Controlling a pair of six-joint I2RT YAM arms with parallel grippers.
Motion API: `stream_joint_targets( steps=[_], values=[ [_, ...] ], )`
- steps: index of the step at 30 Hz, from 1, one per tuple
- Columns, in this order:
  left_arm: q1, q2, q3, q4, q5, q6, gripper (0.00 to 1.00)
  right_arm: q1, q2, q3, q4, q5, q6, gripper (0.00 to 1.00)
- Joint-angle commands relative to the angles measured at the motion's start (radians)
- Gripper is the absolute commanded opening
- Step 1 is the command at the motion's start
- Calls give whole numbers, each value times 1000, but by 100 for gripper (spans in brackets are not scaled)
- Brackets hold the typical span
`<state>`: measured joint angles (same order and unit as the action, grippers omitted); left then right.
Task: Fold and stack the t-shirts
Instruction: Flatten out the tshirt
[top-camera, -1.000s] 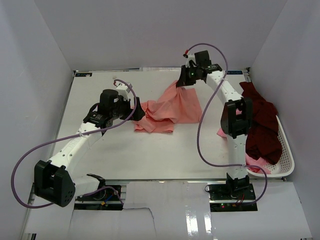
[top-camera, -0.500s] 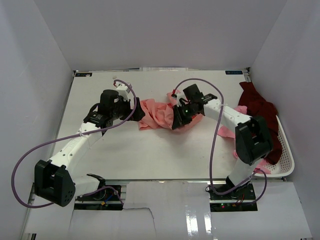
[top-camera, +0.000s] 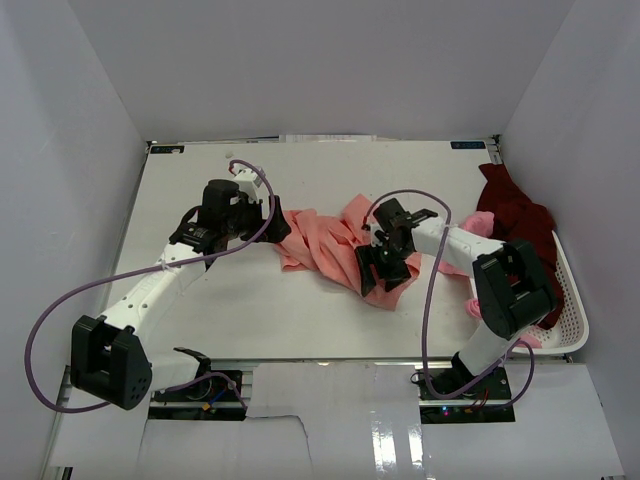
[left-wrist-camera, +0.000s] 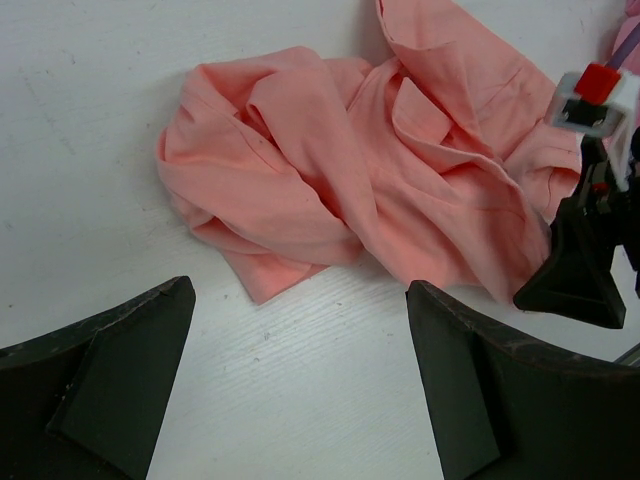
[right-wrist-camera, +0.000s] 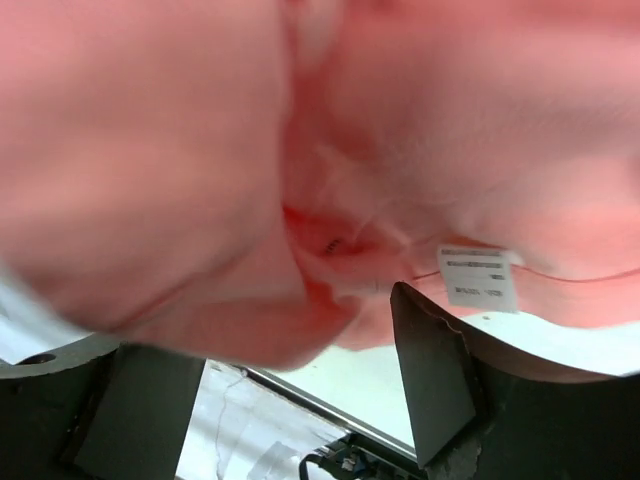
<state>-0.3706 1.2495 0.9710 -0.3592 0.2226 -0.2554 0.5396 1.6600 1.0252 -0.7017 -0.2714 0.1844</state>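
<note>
Left gripper (left-wrist-camera: 300, 292): jaws wide apart, empty, hovering over bare table (top-camera: 250, 310) just off the crumpled edge of the salmon-pink t-shirt (left-wrist-camera: 380, 190). Right gripper (right-wrist-camera: 255, 320): jaws apart too, with the shirt bunched against the lens and its white label (right-wrist-camera: 480, 278) showing; it's too blurred for me to tell if a fold sits between the fingers. Shirt lies mid-table between the arms with open room left and front, and the maroon t-shirt (top-camera: 515, 215) drapes the white basket (top-camera: 572, 300) at the right edge.

Bright even light, soft shadows, glare on near panel (top-camera: 400, 440), salmon-pink t-shirt (right-wrist-camera: 180, 150) blurred in right wrist view
</note>
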Motion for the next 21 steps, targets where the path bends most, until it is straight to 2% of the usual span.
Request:
stream_joint_targets(
  steps=[1,2,5,9,13,21],
  values=[
    [-4,-16,-5,3,8,2,98,0,-22,165,14,32,21,76],
    [-4,-19,-3,0,3,7,98,0,-23,196,16,31,23,83],
    [-2,-22,1,-9,-3,8,98,2,-23,295,33,6,15,84],
    [-4,-25,9,-17,-6,11,98,5,-26,334,74,4,-23,82],
    [-4,-30,12,-20,-8,12,98,22,-20,296,80,46,-74,81],
    [-2,-19,11,-18,-2,13,98,31,-9,204,211,-25,-102,81]
  ],
)
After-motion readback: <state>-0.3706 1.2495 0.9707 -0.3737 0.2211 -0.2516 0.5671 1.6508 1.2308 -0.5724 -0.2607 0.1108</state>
